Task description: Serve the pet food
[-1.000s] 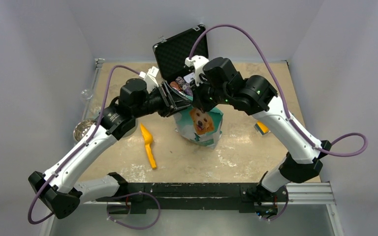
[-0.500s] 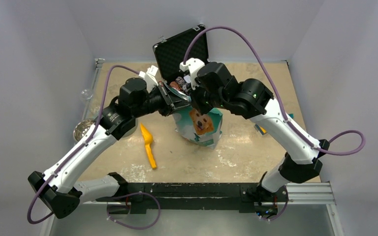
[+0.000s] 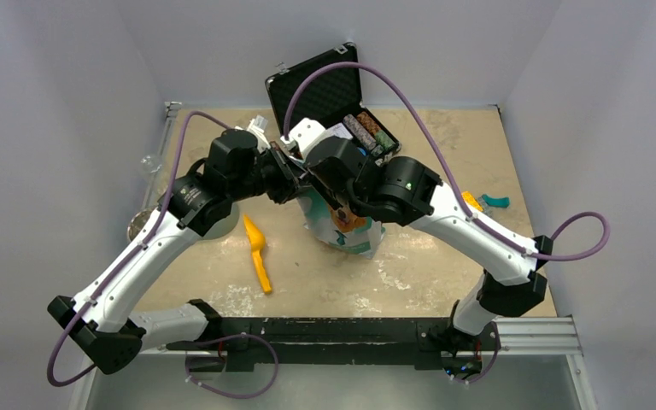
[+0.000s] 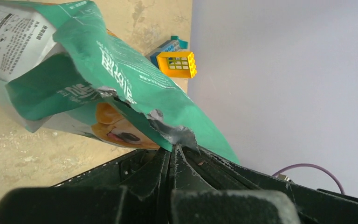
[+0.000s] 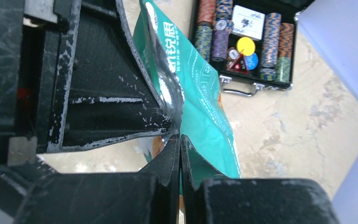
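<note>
The teal-green pouch (image 3: 357, 236) with the golden retriever's face stands upright at the table's middle. Both grippers meet at its top edge. My left gripper (image 3: 293, 178) is shut on the torn, silver-lined top edge of the pouch (image 4: 121, 79), with the jaws pressed together (image 4: 173, 148). My right gripper (image 3: 319, 190) is shut on the same edge of the pouch (image 5: 200, 93) right beside it (image 5: 180, 138), close to the left gripper's fingers (image 5: 116, 107). The right arm covers most of the pouch from above. The kibble itself is hidden inside.
An open black case (image 3: 307, 85) of striped poker chips (image 5: 247, 42) stands behind the pouch. A yellow scoop (image 3: 259, 256) lies left of the pouch, a metal bowl (image 3: 141, 224) at the far left. A yellow-and-blue block (image 4: 177, 63) and a teal piece (image 3: 495, 202) lie right.
My right arm has pivoted about its fingertips at the pouch's top, uncovering the case's chips. Its gripper still sits close against the left gripper. The left arm has barely moved.
</note>
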Controlling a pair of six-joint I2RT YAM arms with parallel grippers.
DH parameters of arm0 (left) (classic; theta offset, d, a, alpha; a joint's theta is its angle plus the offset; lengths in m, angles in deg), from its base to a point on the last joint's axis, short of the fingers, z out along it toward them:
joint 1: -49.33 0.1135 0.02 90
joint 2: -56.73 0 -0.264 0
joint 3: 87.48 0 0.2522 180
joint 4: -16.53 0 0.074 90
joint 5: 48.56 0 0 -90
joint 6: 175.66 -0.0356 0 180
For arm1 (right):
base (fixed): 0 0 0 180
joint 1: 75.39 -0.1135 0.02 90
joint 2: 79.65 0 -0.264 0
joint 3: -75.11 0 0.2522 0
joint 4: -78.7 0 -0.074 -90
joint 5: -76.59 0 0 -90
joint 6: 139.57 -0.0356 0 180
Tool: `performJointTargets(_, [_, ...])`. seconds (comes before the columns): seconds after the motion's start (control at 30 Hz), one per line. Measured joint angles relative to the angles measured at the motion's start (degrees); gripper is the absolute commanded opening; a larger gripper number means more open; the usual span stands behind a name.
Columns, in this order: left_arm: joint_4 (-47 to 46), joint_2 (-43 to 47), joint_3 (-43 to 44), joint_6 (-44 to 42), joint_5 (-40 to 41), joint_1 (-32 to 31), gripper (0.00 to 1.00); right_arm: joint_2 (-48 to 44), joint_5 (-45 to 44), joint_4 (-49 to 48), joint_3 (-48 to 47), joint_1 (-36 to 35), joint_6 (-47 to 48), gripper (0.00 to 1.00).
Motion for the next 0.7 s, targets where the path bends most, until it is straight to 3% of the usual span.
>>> performJointTargets(0.37, [-3.3, 0.5, -3.4, 1.6, 1.9, 0.0, 0.0, 3.8, -12.5, -0.7, -3.8, -0.9, 1.2, 0.0])
performJointTargets(0.57, [1.9, 1.1, -3.3, 0.6, 1.9, 0.0, 0.0, 2.5, -19.5, -2.8, -4.4, 1.3, 5.1, 0.0])
performJointTargets(0.6, [1.9, 1.3, -3.3, 0.4, 1.8, 0.0, 0.0, 2.0, -18.5, -2.8, -4.7, 1.7, 5.5, 0.02])
performJointTargets(0.67, [1.4, 1.6, -3.3, -0.1, 1.4, 0.0, 0.0, 0.7, -13.7, -2.5, -4.7, 2.1, 5.4, 0.26])
performJointTargets(0.7, [1.0, 1.7, -3.3, -0.3, 1.3, 0.0, 0.0, -0.1, -9.6, -2.0, -4.7, 2.2, 4.4, 0.33])
